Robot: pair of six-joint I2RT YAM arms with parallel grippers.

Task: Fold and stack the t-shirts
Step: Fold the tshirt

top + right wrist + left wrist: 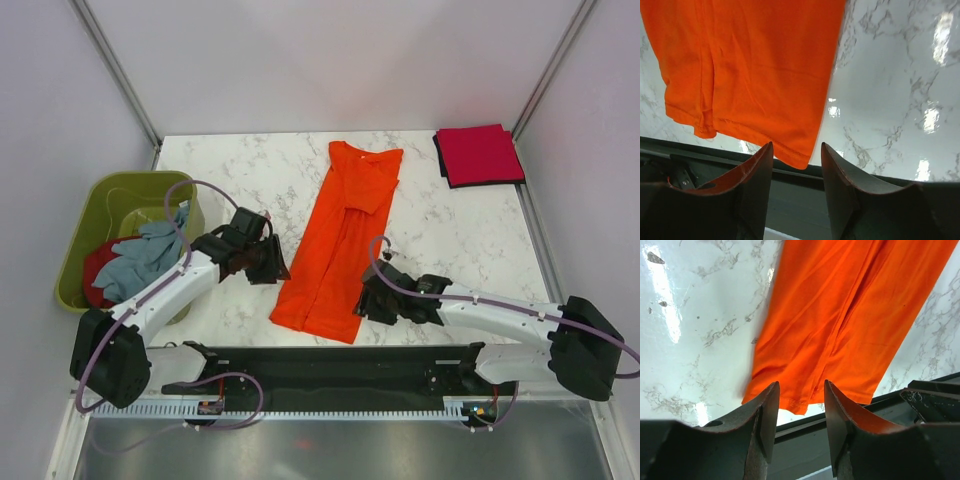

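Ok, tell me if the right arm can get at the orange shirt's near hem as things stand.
Probably yes: the right gripper hangs open beside the near corner of the orange shirt, nothing lying between them.

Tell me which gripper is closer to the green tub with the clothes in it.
Left. The left gripper is just right of the green tub, at the orange shirt's left edge. The right gripper is beyond that shirt, at its right edge.

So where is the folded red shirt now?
In the top view, the folded red shirt lies at the far right corner of the table, right of the orange shirt.
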